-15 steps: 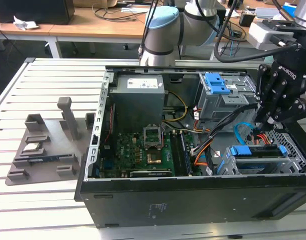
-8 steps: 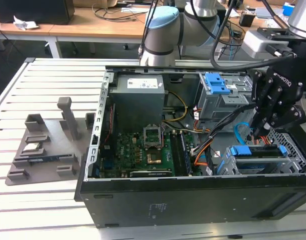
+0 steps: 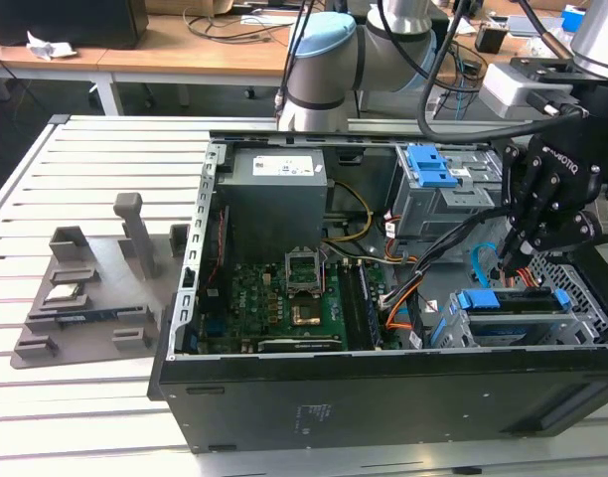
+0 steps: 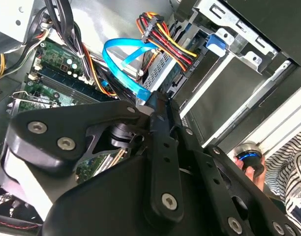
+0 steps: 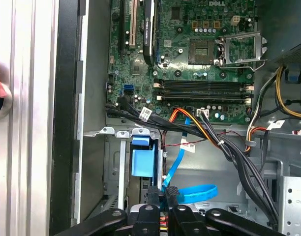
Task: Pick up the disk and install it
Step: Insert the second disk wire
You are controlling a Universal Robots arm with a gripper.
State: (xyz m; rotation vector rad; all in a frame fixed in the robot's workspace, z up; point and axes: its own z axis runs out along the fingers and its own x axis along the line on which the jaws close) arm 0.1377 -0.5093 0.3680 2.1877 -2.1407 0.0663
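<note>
Black hand point(image 3: 510, 260) hovers just above seemingly seated disk point(image 3: 511, 301).

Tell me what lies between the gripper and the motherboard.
In the first wrist view, a blue flat cable and a black-and-orange wire bundle cross between gripper and motherboard.

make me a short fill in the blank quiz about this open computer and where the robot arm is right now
1. The end effector hangs inside the open computer case, above a drive bay with a ____ plastic bracket.
2. The loose flat data cable near the end effector is light ____.
3. In the exterior view, the grey holder tray lies on the table to the case's ____.

Missing words: blue; blue; left
</note>
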